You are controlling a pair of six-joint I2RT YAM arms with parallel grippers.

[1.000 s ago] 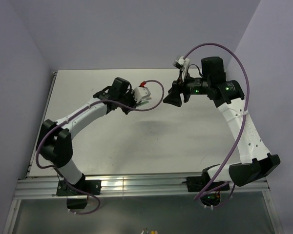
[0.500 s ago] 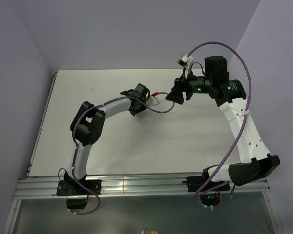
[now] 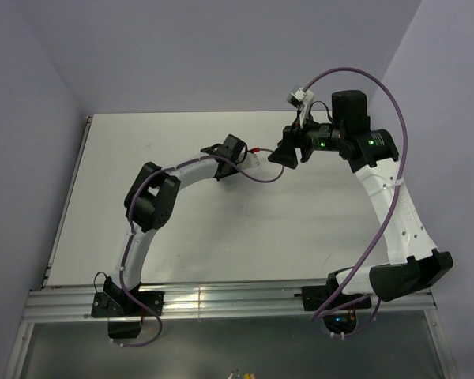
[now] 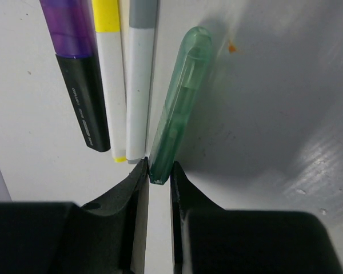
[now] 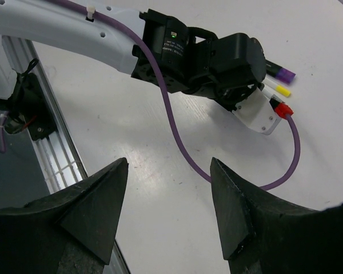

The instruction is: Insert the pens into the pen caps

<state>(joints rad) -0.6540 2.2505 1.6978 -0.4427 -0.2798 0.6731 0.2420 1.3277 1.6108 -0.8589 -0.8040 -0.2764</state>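
The work looked near its end; the purple cap point(image 4: 71, 25) sat on the black pen point(image 4: 83, 97), the yellow cap point(image 4: 106, 14) on the pale pen point(image 4: 113, 97), and the grey cap point(image 4: 143, 11) on the grey-white pen point(image 4: 138, 91). These three lay side by side and touching, toward 11 o'clock from the left gripper point(image 4: 158, 171).

Its jaws were clenched on the near tip of the green pen point(image 4: 183, 97), which lay on the table pointing to 1 o'clock, just beside the grey-white one. It was translucent with a rounded far end; whether that end was a cap could not be told, and no loose cap showed.

The right gripper point(image 5: 168, 211) hung released and held nothing, at 3 o'clock of the left arm. The next move probably called for finding a cap for the green pen, or setting it straight and letting go.
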